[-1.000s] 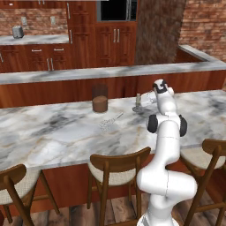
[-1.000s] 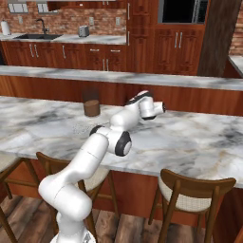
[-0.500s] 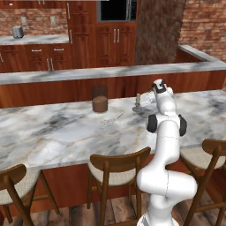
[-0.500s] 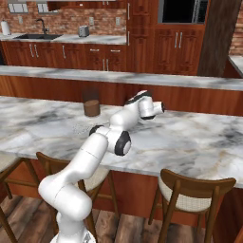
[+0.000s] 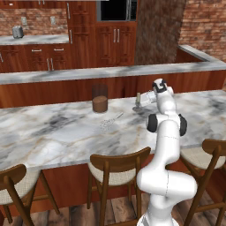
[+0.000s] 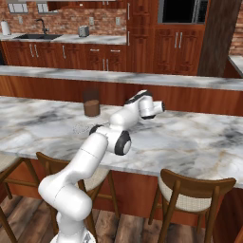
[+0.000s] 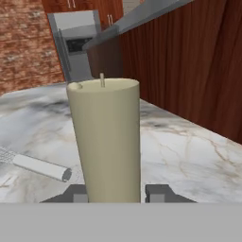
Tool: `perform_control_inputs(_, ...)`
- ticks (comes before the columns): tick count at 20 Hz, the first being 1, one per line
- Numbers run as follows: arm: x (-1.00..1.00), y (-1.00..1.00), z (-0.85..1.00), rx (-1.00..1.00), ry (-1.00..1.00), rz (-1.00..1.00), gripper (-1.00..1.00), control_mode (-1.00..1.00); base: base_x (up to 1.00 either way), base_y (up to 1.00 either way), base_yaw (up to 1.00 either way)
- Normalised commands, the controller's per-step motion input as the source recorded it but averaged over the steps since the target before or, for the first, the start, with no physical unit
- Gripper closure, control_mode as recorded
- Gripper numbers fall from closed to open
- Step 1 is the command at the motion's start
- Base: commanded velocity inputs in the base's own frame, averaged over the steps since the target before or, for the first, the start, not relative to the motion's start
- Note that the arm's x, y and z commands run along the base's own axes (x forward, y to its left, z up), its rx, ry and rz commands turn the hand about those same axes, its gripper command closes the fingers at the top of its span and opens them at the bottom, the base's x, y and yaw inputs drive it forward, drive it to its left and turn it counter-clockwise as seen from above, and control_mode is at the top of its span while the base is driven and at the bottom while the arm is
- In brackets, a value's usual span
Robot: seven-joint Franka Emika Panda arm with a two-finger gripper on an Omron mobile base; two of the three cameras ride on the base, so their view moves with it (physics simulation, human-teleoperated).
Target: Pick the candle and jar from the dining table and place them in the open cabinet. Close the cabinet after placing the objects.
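Observation:
The candle, a pale cream stick with a short wick, stands upright on the dining table and rises between my two fingertips. My gripper has closed in on its lower part, a fingertip hugging each side. In the left base view the candle stands at the table's far edge with my gripper reaching it from the right. The jar, clear glass with a brown lower half, stands to the candle's left and also appears as the jar. The open cabinet is out of view.
A wire whisk lies on the marble between jar and candle; its handle shows left of the candle. A raised wooden ledge runs right behind the table. Wooden stools line the near side. A toaster sits on the far counter.
The fingers have closed in from wide open onto the candle. The arm, the candle and the jar have stayed in place.

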Motion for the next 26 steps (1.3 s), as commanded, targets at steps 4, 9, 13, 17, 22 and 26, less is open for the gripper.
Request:
perform_control_inputs(4, -0.42, 0.0, 0.03, 0.0, 0.0, 0.0, 1.0, -1.0, 0.0, 0.0, 0.0)
perform_control_inputs(9, -0.78, 0.0, 0.22, 0.0, 0.0, 0.0, 1.0, -1.0, 0.0, 0.0, 0.0)
perform_control_inputs(13, -1.0, 0.0, 0.43, 0.0, 0.0, 0.0, 1.0, -1.0, 0.0, 0.0, 0.0)
perform_control_inputs(17, -0.98, 0.0, 0.59, 0.0, 0.0, 0.0, 1.0, -1.0, 0.0, 0.0, 0.0)
perform_control_inputs(22, -0.91, 0.01, 0.69, 0.0, 0.0, -0.01, 1.0, -1.0, 0.0, 0.0, 0.0)
perform_control_inputs(26, -0.94, 0.18, 0.72, -0.01, 0.0, -0.01, 1.0, -1.0, 0.0, 0.0, 0.0)
